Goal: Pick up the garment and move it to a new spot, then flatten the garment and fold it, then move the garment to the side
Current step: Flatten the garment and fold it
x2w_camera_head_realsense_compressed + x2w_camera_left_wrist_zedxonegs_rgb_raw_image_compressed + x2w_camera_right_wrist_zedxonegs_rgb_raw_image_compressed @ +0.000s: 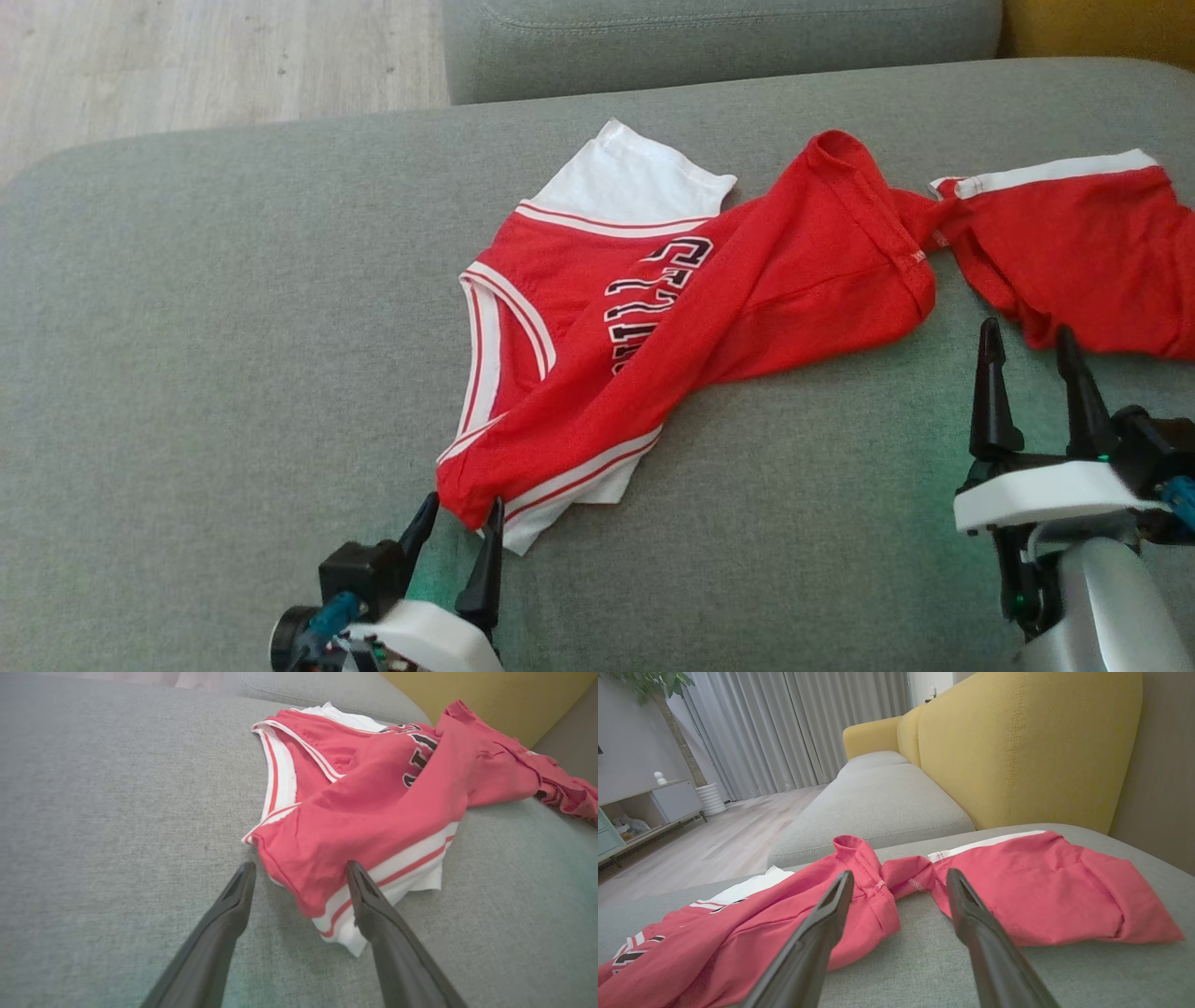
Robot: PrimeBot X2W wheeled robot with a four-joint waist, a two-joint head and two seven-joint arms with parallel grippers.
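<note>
On the gray couch [187,373] in front of you lies the red shirt [653,355]. It is not flat. One red side is flopped over the front and hides part of the black letters. White bands with red lines run along its edges, and a white bit sticks out at the far end. Over on the right side, a second red cloth [1083,271] with a white band lies on the same seat. A thin twisted bit of red runs between the two, and you cannot tell if it joins them or just touches.

Your left tool [464,504] is at the near corner of the shirt. Its two fingers [219,933] are spread wide with the red corner between them, and they are not squeezing it.

Your right tool [1027,331] is spread wide too and holds nothing. It is over bare couch, just at the near edge of the second red cloth. A yellow back cushion [1017,756] stands behind the seat.
</note>
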